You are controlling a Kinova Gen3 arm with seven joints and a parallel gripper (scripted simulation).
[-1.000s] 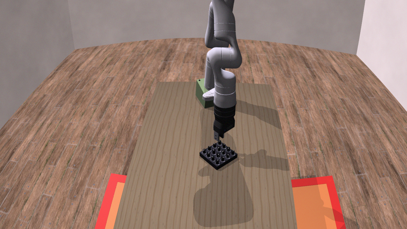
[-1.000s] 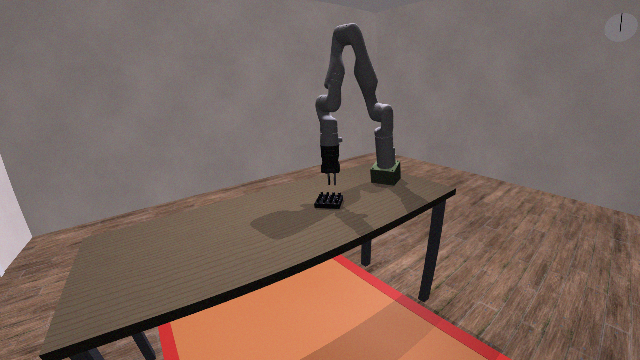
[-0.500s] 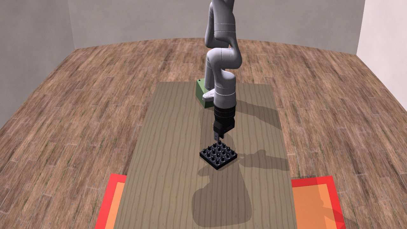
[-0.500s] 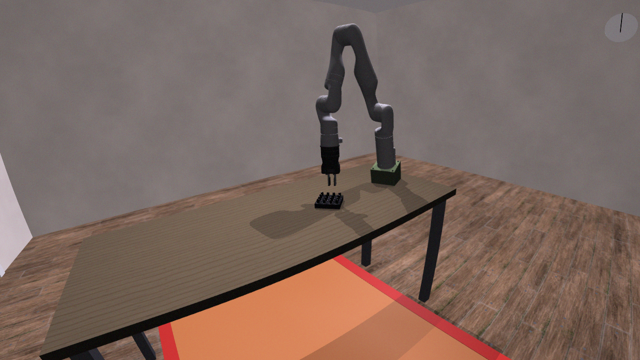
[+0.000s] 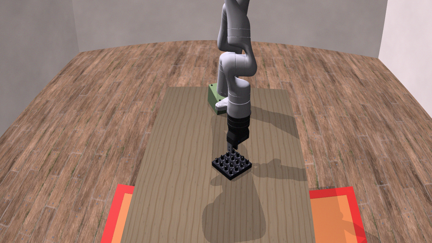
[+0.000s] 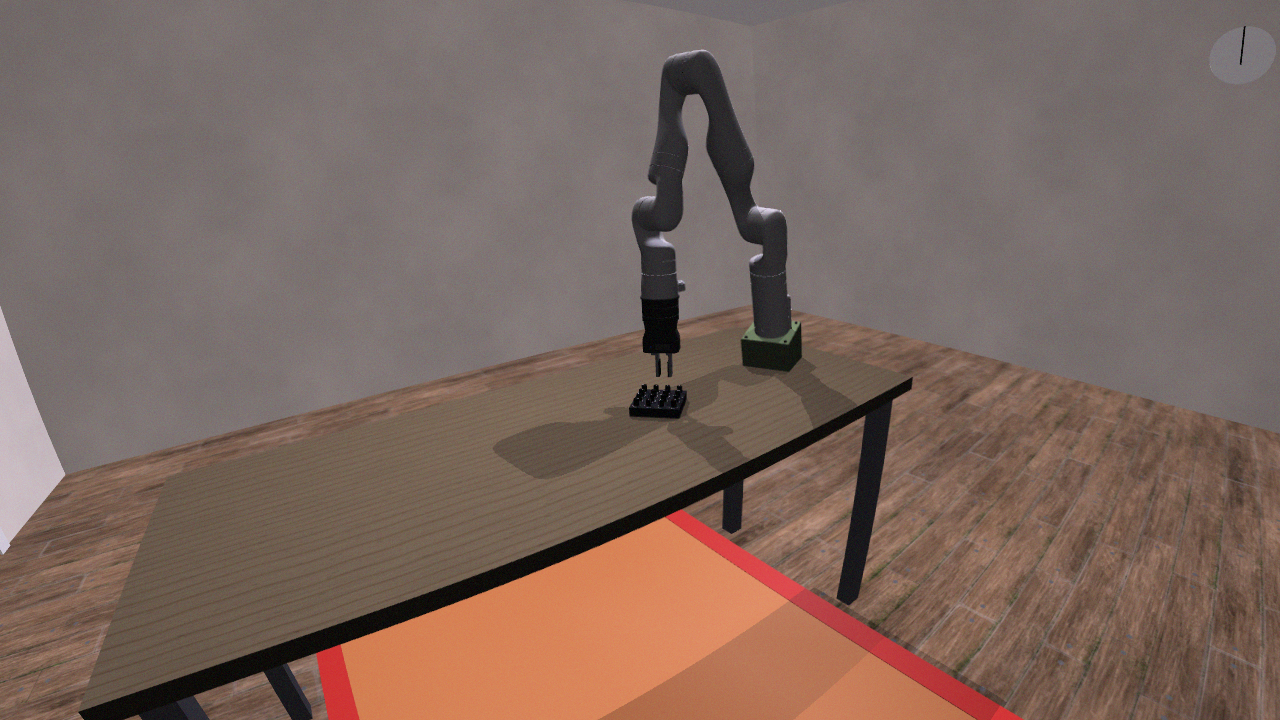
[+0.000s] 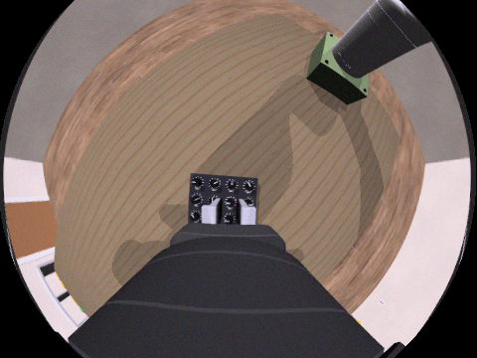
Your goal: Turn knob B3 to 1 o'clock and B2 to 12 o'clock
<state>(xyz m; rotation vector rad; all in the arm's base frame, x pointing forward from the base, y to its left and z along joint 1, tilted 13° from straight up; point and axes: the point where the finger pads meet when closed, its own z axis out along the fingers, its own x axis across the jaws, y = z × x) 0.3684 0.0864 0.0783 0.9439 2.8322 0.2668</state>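
Observation:
The black knob box (image 5: 241,172) (image 6: 656,412) (image 7: 198,177) stands on its feet on the wooden table (image 5: 181,127) (image 6: 358,501) (image 7: 166,139), turned at an angle to the table's edges, with its rows of small black knobs on top. My gripper (image 5: 232,150) (image 6: 663,370) (image 7: 229,207) points straight down and hangs a little above the box, over the part nearest the arm's base. Its fingers stand partly apart with nothing between them. In the wrist view two knobs show in the gap between the two fingers. The knob names and white lines are too small to read.
The arm's green base block (image 5: 213,98) (image 6: 769,347) (image 7: 334,76) stands at the table's far end. Orange mats with red borders (image 5: 332,211) (image 6: 581,626) lie on the floor beside and under the table. The arm's shadow falls across the table.

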